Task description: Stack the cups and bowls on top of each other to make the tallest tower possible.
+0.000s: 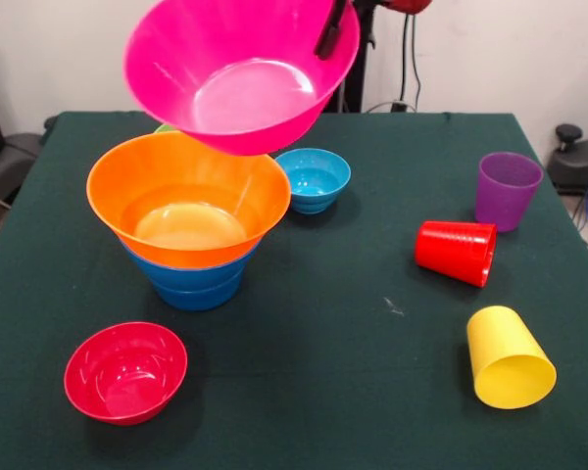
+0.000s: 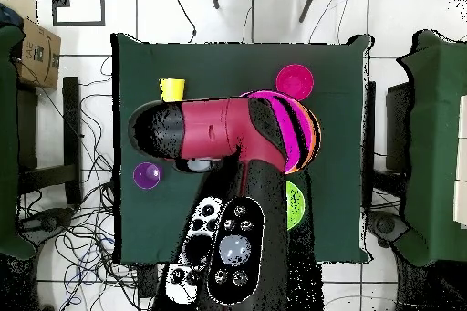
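Note:
A large pink bowl [image 1: 240, 73] hangs tilted in the air, its opening facing the camera. My gripper [image 1: 330, 29] is shut on its far right rim. Just below and left of it stands the tower [image 1: 191, 235]: a wide orange bowl [image 1: 188, 201] nested on blue bowls [image 1: 196, 286]. A sliver of green bowl [image 1: 165, 127] shows behind it. A small light-blue bowl [image 1: 314, 178] and a small red bowl [image 1: 125, 372] sit apart. The purple cup [image 1: 508, 189] stands upright. The red cup [image 1: 457, 252] and yellow cup [image 1: 508, 357] lie on their sides. Overhead, the arm hides most of the pink bowl [image 2: 296, 129].
Everything rests on a dark green cloth-covered table [image 1: 353, 343]. Overhead, the green bowl [image 2: 294, 205] lies beside the arm, with the yellow cup [image 2: 172, 88] and purple cup [image 2: 147, 175] on the other side. Chairs and cables surround the table [image 2: 337, 98].

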Available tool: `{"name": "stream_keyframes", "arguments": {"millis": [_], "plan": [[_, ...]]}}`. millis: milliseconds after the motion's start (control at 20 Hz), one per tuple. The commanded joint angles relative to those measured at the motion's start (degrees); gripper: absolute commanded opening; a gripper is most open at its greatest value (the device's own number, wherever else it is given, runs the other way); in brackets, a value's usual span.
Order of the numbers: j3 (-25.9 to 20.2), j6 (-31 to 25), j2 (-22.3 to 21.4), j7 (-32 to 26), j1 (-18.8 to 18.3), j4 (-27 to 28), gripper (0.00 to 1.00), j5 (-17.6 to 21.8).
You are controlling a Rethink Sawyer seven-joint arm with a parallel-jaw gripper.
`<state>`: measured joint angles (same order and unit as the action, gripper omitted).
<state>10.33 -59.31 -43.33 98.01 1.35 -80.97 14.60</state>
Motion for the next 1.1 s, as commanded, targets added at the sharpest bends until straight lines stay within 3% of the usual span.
{"name": "stream_keyframes", "arguments": {"millis": [50, 400, 1100], "plan": [[0.05, 5.23, 3.35, 8.47, 1.85, 2.77, 0.00, 5.44], [2.12, 8.37, 5.44, 9.49, 2.77, 4.01, 0.00, 6.13], [7.26, 20.77, 11.22, 13.69, 5.08, 3.01, 0.00, 6.08]]}}
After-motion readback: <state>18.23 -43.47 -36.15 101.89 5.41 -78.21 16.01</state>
